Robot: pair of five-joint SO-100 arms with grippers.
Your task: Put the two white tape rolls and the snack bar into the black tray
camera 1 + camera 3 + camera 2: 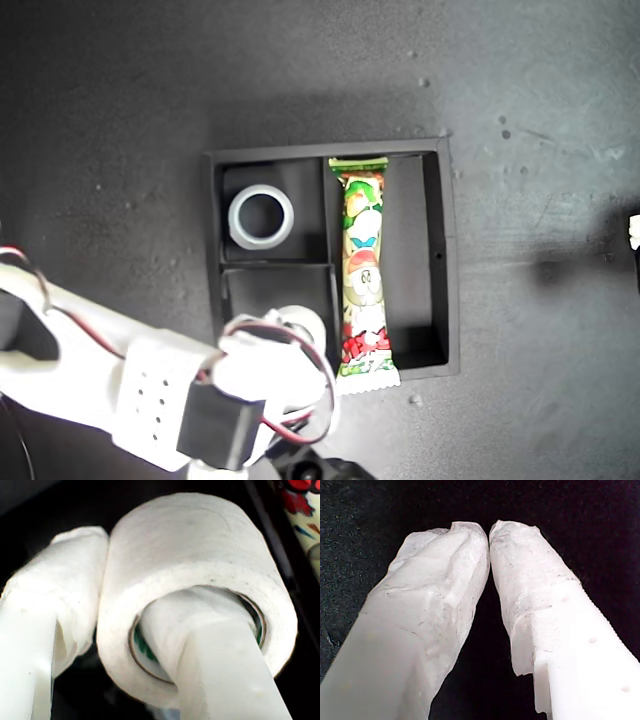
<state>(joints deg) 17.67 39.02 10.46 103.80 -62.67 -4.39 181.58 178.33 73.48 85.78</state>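
Hard overhead light, washed-out whites, deep black surroundings.
In the exterior view the arm (110,370) at 7 o'clock blows out to near pure white, the snack bar (363,275) wrapper glints, and the black tray (447,250) walls throw shadow toward 12 o'clock. Both wrist views are soft: my first gripper (489,530) is overexposed against grainy black, and the tape roll (200,575) blurs at close range.

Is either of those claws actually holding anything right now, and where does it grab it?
My second gripper holds a white tape roll by its wall, one finger through the centre hole, one outside. My first gripper is shut and holds nothing.
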